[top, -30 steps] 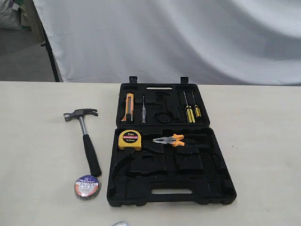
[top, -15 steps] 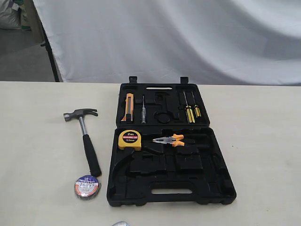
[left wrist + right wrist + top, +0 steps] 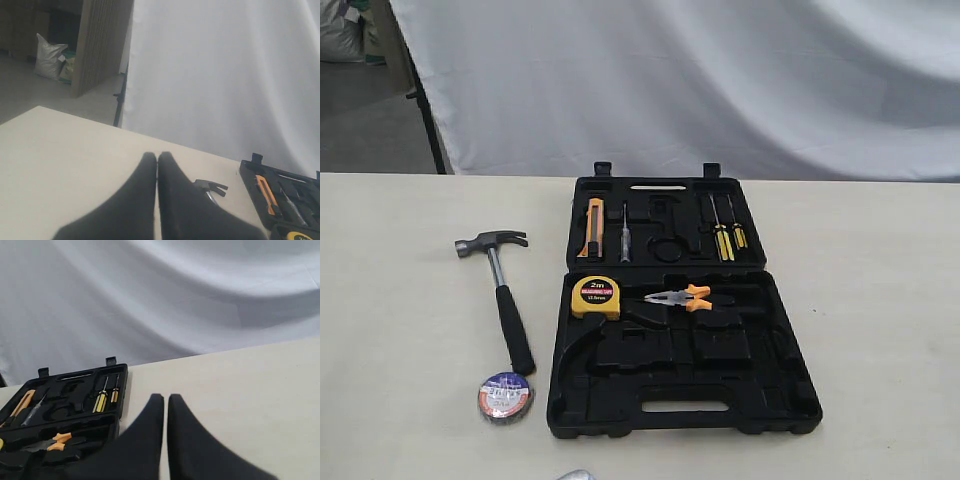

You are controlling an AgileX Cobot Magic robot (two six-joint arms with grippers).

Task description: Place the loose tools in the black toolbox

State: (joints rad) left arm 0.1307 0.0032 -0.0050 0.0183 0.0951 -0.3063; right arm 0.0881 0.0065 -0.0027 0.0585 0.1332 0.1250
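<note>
The black toolbox (image 3: 780,345) lies open in the middle of the table. It holds a yellow tape measure (image 3: 597,296), orange-handled pliers (image 3: 681,297), a utility knife (image 3: 595,226) and two yellow screwdrivers (image 3: 724,240). Left of it lie a claw hammer (image 3: 505,300) and a roll of tape (image 3: 505,396), both loose on the table. My left gripper (image 3: 157,156) is shut and empty, with the hammer head (image 3: 211,187) just beyond it. Shut and empty too, my right gripper (image 3: 166,398) hangs over bare table beside the toolbox (image 3: 20,440). Neither gripper shows in the exterior view.
The beige table (image 3: 880,300) runs back to a white cloth backdrop (image 3: 720,80). A small pale object (image 3: 575,475) peeks in at the front edge. A dark stand (image 3: 428,130) rises behind the table's far left corner.
</note>
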